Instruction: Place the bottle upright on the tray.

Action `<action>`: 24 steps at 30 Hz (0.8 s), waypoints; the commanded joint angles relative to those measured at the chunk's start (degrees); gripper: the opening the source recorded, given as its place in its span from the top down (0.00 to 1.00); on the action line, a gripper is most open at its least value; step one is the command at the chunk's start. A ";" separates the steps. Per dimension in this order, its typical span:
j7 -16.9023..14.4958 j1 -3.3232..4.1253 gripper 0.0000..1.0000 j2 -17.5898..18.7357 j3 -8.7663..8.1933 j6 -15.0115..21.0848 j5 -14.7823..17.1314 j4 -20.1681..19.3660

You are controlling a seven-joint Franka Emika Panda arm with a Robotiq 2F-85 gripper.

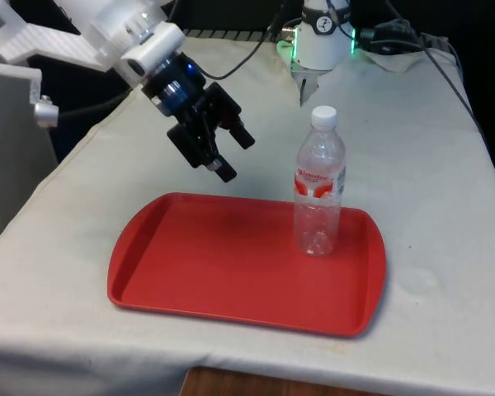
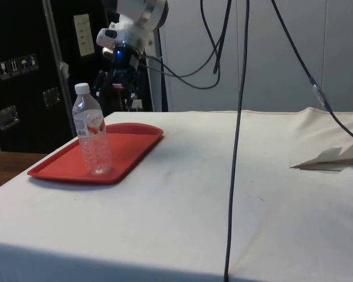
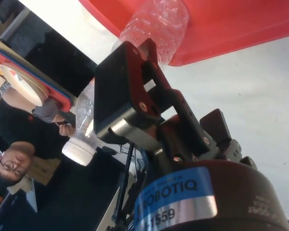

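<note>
while the bottle stands on the tray, the arm hangs clear of it.

bottle (image 1: 319, 186): clear plastic, white cap, red and white label; upright on the tray, near the edge at the front view's right. nothing touches it. it also shows in the side view (image 2: 92, 132) and behind the fingers in the wrist view (image 3: 156, 21).

tray (image 1: 198, 264): red, rimmed, flat on the white cloth, close to the table's near edge in the front view.

gripper (image 1: 231, 157): black, tilted, in the air above the tray's far edge, toward the front view's left; well apart from the bottle. in the side view it sits high behind the tray (image 2: 122, 79).

jaws: parted, with a plain gap between the two fingers, nothing held between them.

fingers (image 3: 118, 91): one black pad with a red edge faces the wrist camera.

table (image 1: 429, 206): white cloth, some creases.

person (image 3: 17, 144): in the wrist view, dark top, beyond the table.
</note>
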 commanded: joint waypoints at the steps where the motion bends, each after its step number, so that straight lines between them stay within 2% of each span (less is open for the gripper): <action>1: 0.29 0.06 0.00 -0.34 -0.29 -0.29 -0.46 0.06; 8: 0.46 0.06 0.00 -1.43 -1.60 -1.78 -0.46 0.11; 9: 0.11 0.00 0.00 -1.20 -1.32 -1.60 0.00 0.06; 17: 0.97 0.23 0.00 -3.32 -3.21 -3.72 -0.57 0.17; 18: 0.52 0.00 0.00 -3.09 -2.92 -3.67 0.00 0.06; 19: 1.03 0.23 0.00 -3.50 -3.38 -3.95 -0.57 0.17; 24: 1.32 0.40 0.00 -4.53 -3.95 -4.58 -0.92 0.17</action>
